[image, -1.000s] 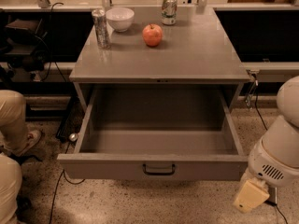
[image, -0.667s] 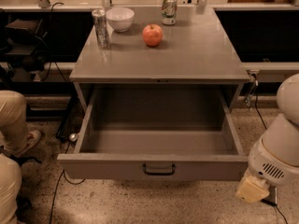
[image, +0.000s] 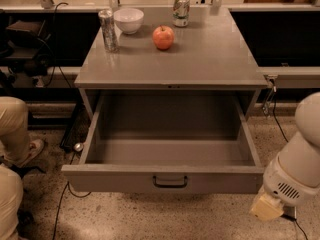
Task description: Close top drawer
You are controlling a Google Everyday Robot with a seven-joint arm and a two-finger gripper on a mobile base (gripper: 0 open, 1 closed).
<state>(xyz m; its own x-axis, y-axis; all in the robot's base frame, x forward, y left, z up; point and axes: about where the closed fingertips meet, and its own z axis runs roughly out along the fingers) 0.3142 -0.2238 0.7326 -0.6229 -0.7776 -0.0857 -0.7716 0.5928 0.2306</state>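
The top drawer [image: 110, 178] of the gray metal cabinet [image: 200, 64] stands pulled far out toward me, and its deep box holds nothing. Its small dark bar handle [image: 170, 182] sits at the centre of the front panel. My white arm [image: 300, 159] comes in at the lower right, with the cream-coloured gripper [image: 266, 209] at its end. The gripper is low, just to the right of the drawer's front right corner and a little below it, apart from the panel. No other drawer shows.
On the cabinet top stand a red apple [image: 163, 37], a white bowl [image: 129, 20], a tall silver can [image: 108, 30] and a second can [image: 181, 9]. A person's legs and shoe [image: 15, 134] are at the left. Cables [image: 65, 194] lie on the speckled floor.
The drawer has not moved. The end of my arm with the gripper has only shifted slightly at the lower right.
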